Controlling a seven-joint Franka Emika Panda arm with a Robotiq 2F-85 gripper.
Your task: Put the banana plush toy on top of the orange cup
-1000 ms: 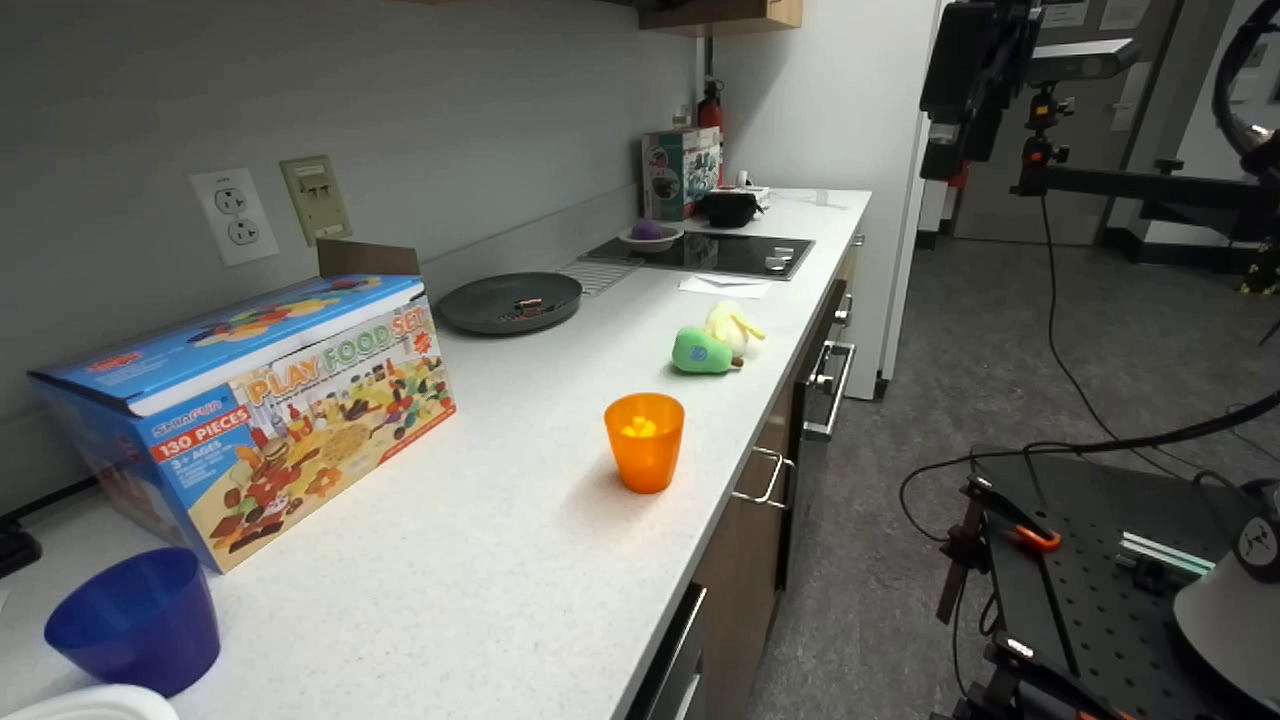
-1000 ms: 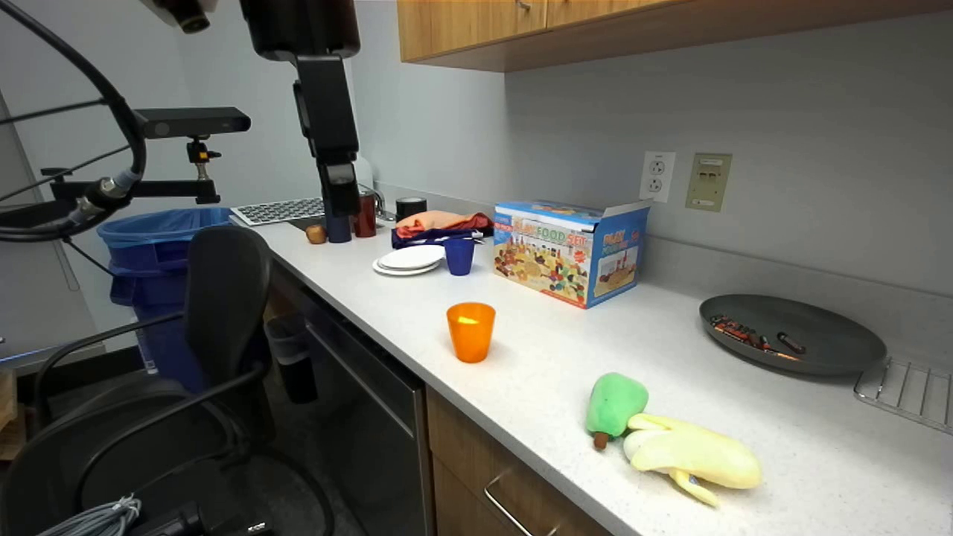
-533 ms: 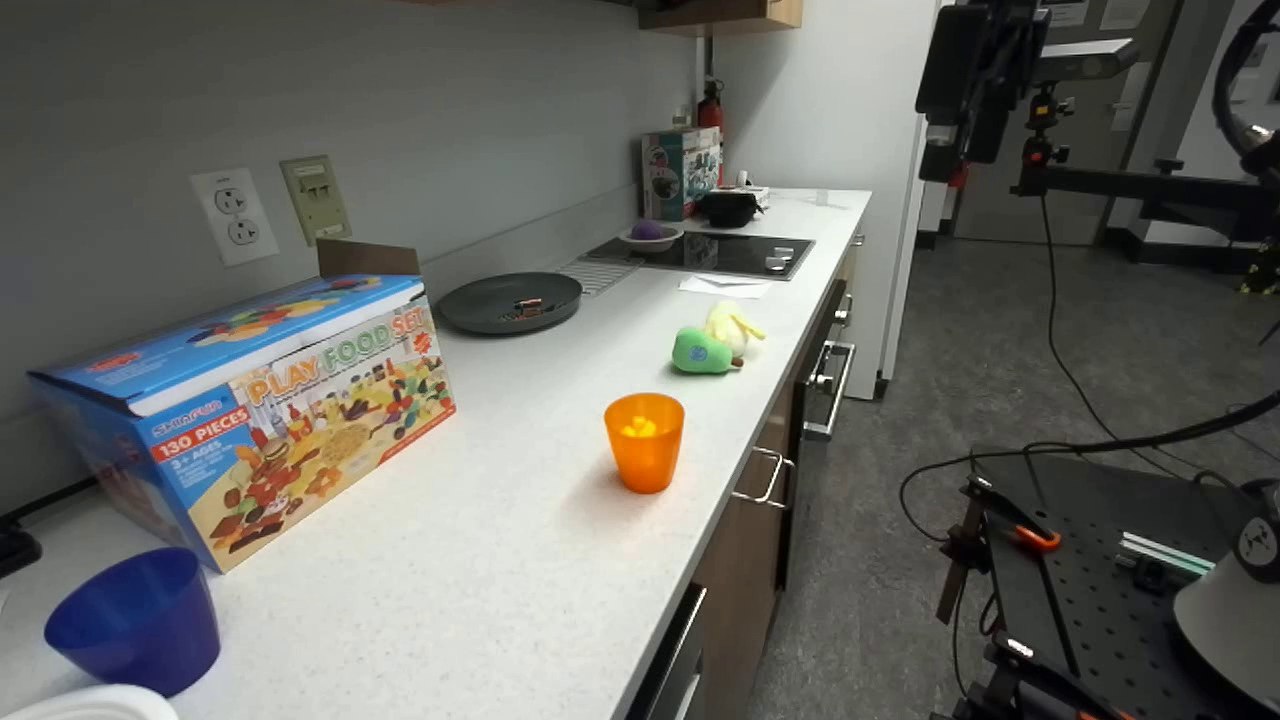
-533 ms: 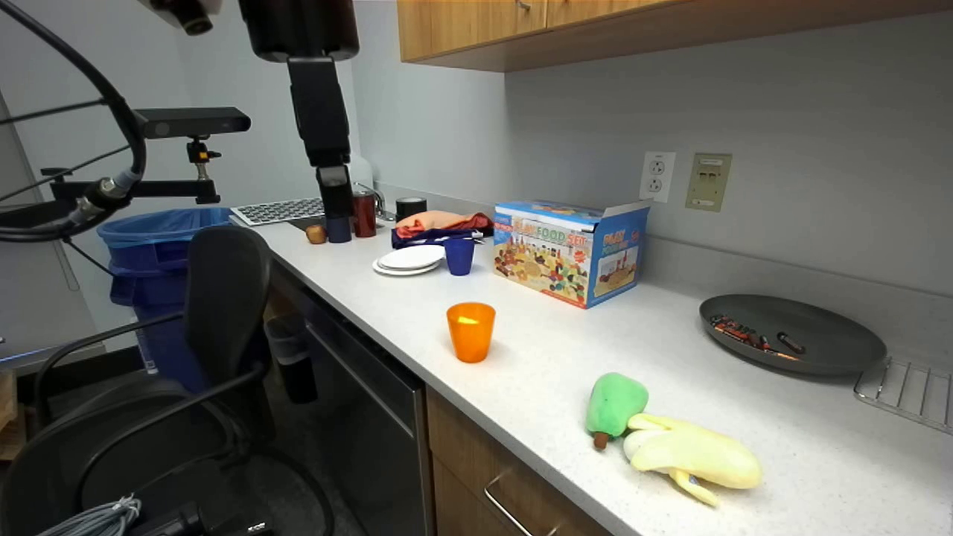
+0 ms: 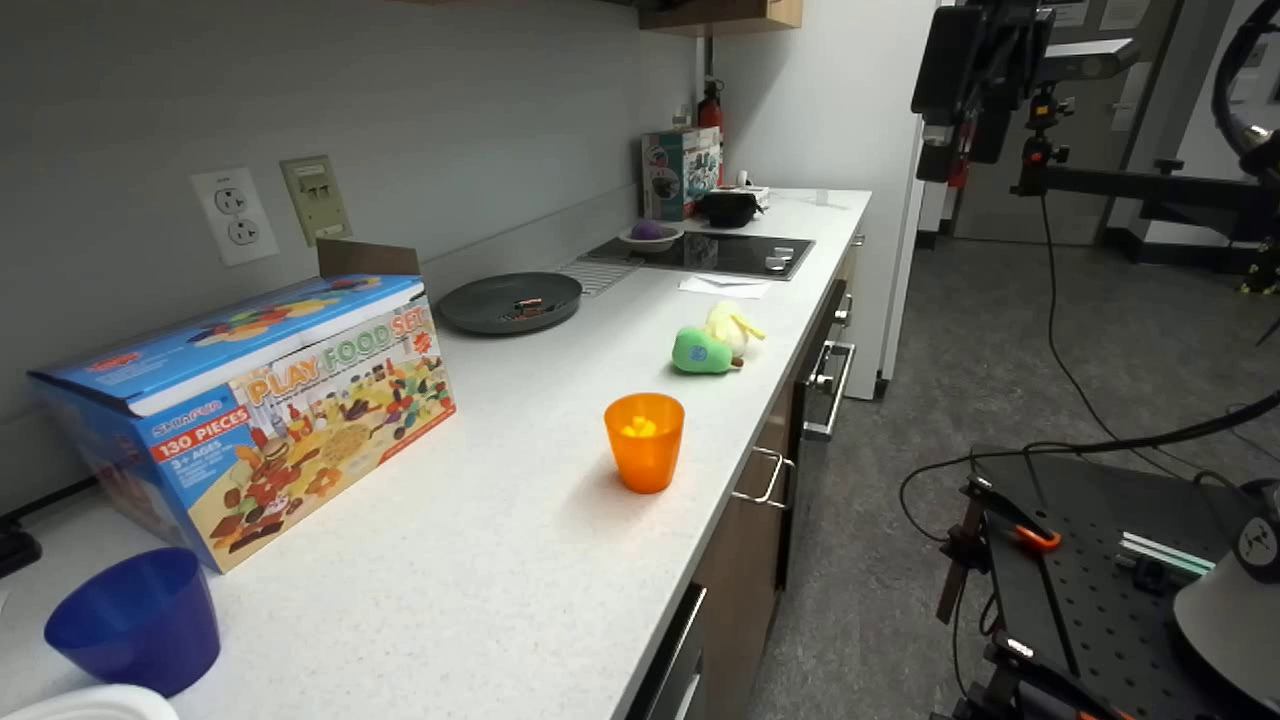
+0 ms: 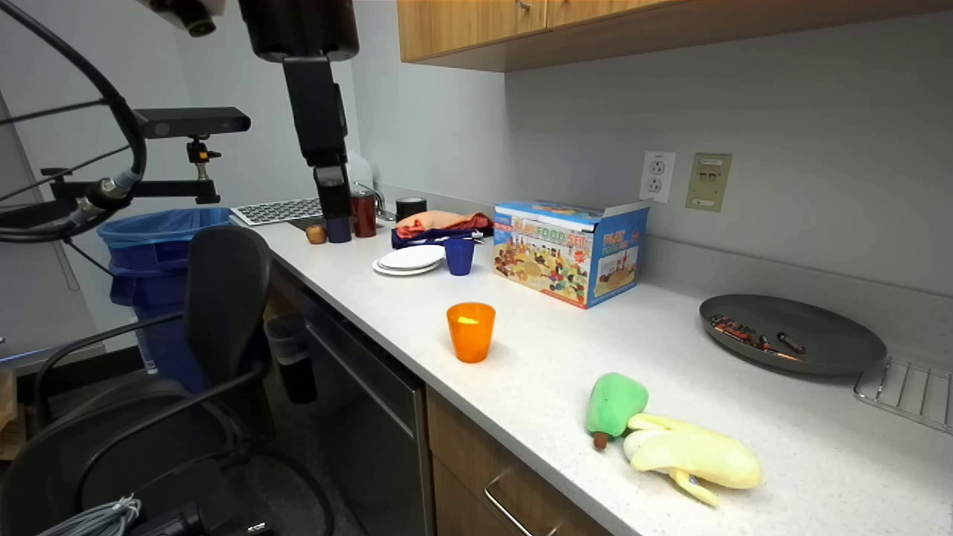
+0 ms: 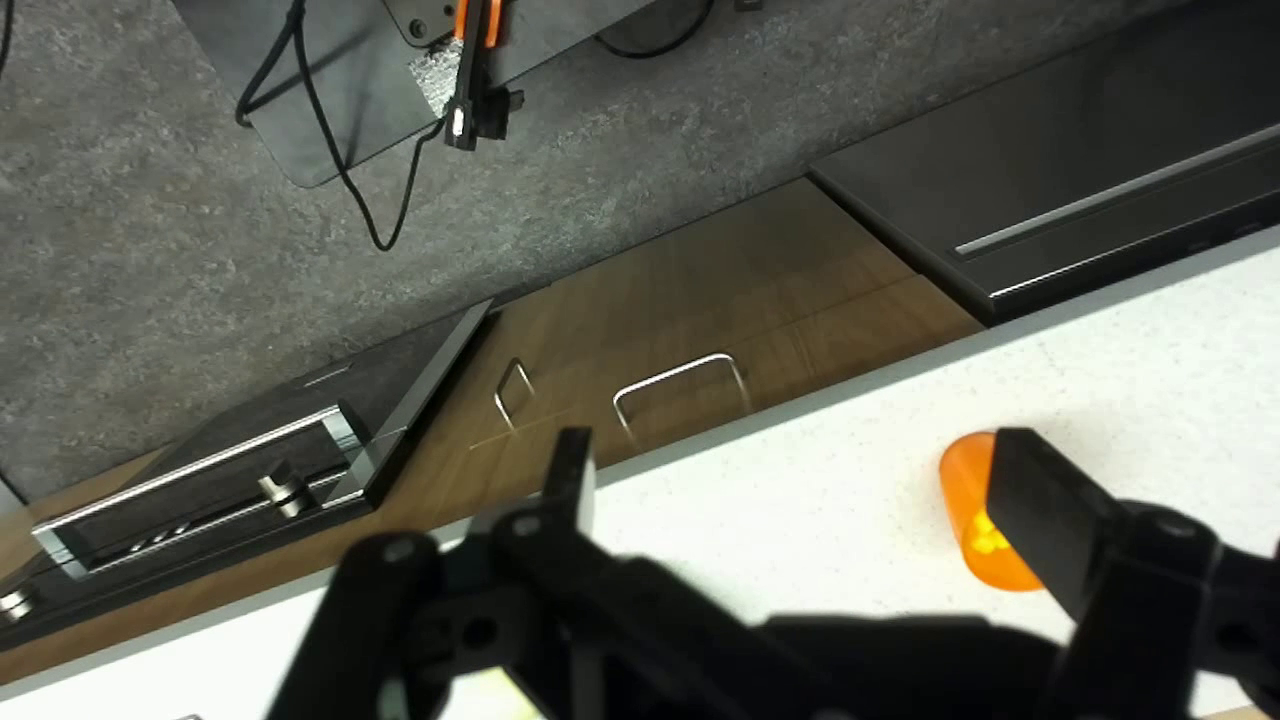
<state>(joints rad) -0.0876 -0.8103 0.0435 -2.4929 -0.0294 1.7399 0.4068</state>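
pincer gapes, banana plush toy apart from orange cup.

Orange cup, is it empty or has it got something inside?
Not empty: an exterior view shows something yellow inside the orange cup.

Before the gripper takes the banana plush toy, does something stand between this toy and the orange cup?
Yes: a green plush toy lies right beside the banana plush toy, on the side toward the orange cup, in both exterior views. I see nothing else between them. Lifting over it would probably be enough.
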